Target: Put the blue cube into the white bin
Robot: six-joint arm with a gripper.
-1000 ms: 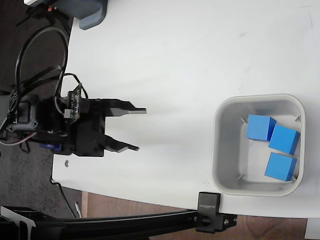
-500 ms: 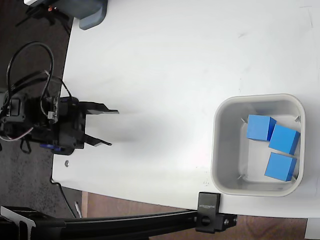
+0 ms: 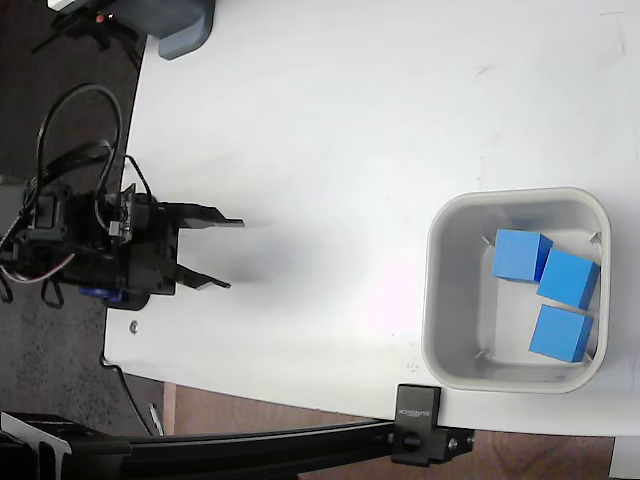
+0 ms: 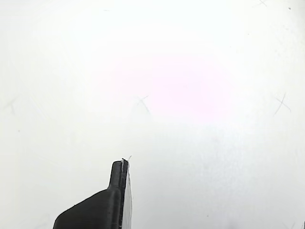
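1. My claw [image 3: 225,254] hangs over the left edge of the table [image 3: 330,130] in the fixed view, fingers spread, nothing between them.
2. The bin [image 3: 438,300] sits well ahead of my fingertips, far across the white top, near the right edge of that view.
3. Three blue cubes lie inside the bin; none is left on the table that I can see. The nearest one to me, call it the cube [image 3: 520,255], rests against the bin's upper part, touching or just beside a second one; the third lies below them.
4. I judge the task done or nearly so, since every cube in view is already in the bin.
5. My wrist view shows only bare table and one dark fingertip [image 4: 119,176]; no cube below me.
6. Handling, as a guess: the cube looks stiff, light and matte, so not slippery and unlikely to break. Its flat faces suit my fingers; I would take it on two opposite sides, square on, about mid-height.
7. A grey device [image 3: 180,25] stands far off to my left, at the table's top corner.
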